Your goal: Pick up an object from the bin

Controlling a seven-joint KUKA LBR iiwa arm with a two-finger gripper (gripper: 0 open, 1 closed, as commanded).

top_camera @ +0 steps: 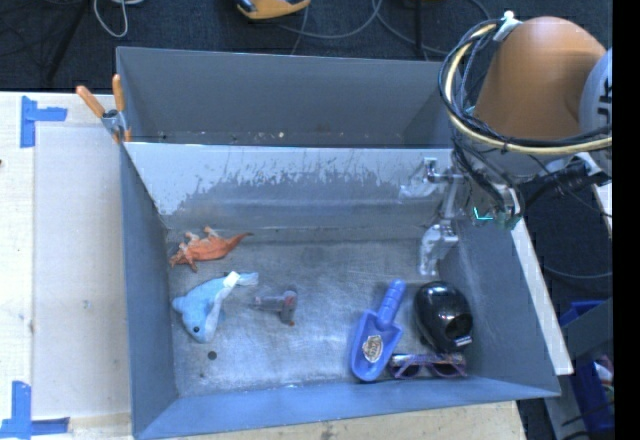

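My gripper (431, 212) hangs over the right side of the bin, near the right wall, with its two metal fingers apart and nothing between them. A glossy black rounded thing like a computer mouse (443, 316) lies just below it on the bin floor. Beside that, to the left, lies a blue plastic scoop (378, 333). A pair of purple-tinted glasses (428, 365) rests against the front wall under the black thing.
On the left of the floor lie an orange toy lizard (205, 248) and a light blue plush sea animal (208, 303). A small dark grey piece (277, 304) sits mid-floor. The arm's orange dome and cables overhang the right rim.
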